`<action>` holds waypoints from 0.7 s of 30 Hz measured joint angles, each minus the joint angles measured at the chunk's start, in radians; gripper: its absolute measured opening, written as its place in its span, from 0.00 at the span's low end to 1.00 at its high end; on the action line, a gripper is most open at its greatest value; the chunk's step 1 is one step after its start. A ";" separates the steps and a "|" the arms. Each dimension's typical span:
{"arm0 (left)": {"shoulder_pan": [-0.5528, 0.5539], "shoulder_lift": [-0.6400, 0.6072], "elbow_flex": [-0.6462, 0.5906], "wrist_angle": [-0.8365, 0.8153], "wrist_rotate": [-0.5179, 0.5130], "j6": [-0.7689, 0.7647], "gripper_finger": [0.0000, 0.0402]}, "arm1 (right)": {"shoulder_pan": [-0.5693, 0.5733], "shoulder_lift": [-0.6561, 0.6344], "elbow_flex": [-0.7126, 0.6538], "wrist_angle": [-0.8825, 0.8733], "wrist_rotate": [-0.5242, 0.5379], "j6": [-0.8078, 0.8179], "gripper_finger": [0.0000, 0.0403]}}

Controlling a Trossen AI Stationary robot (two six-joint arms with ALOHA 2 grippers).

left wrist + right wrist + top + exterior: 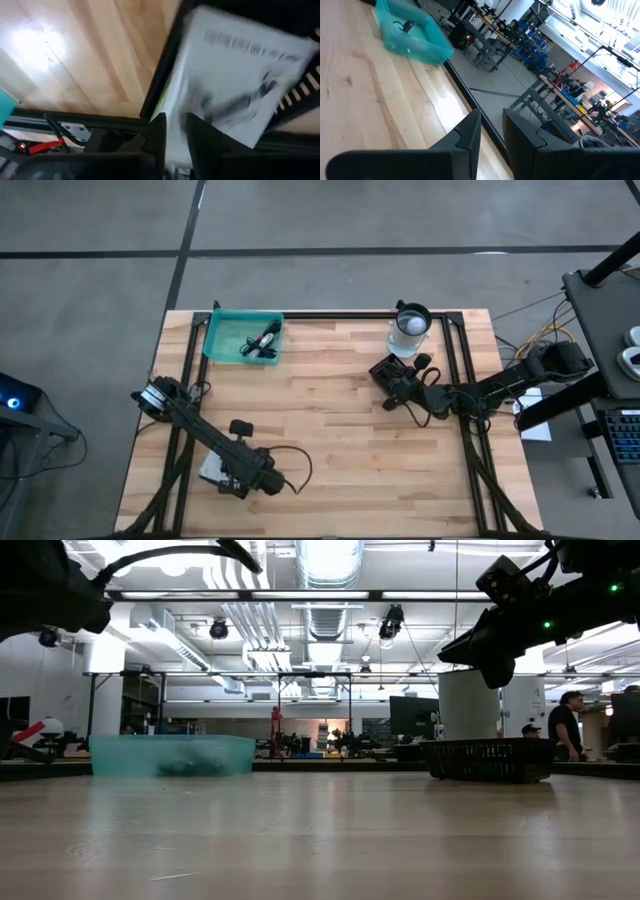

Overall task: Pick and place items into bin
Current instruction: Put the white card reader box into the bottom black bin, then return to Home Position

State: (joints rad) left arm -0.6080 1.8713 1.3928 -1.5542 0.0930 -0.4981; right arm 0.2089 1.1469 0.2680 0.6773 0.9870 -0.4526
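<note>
Currently: one table (pixel 340 440), wood. One teal bin (pixel 243 337) at its far left corner, cables (pixel 264 343) inside, count unclear. One clear cup (pixel 409 330) holding a white ball, far right. One white packet (pixel 235 80), near-left edge, under the left gripper (pixel 175 131), fingers narrowly parted, grip unclear. Right gripper (pixel 491 131) raised beside the cup, fingers slightly apart, empty.

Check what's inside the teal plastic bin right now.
The teal plastic bin holds a tangle of thin black cables with a bit of red. Anything beneath the tangle is hidden.
</note>
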 joint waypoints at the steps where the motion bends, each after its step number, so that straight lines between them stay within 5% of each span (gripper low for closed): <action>1: 0.002 0.000 0.000 0.001 -0.005 -0.018 0.15 | 0.000 0.000 0.000 0.000 0.000 0.000 0.17; 13: 0.013 -0.032 0.042 0.000 -0.075 -0.046 0.31 | 0.000 0.000 0.001 0.000 0.000 0.000 0.17; 21: 0.013 -0.197 0.032 0.149 -0.470 -0.097 0.31 | 0.000 0.000 0.001 0.000 0.000 0.000 0.17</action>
State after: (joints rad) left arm -0.5953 1.6744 1.4249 -1.4054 -0.3773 -0.5955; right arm 0.2089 1.1469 0.2687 0.6773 0.9867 -0.4522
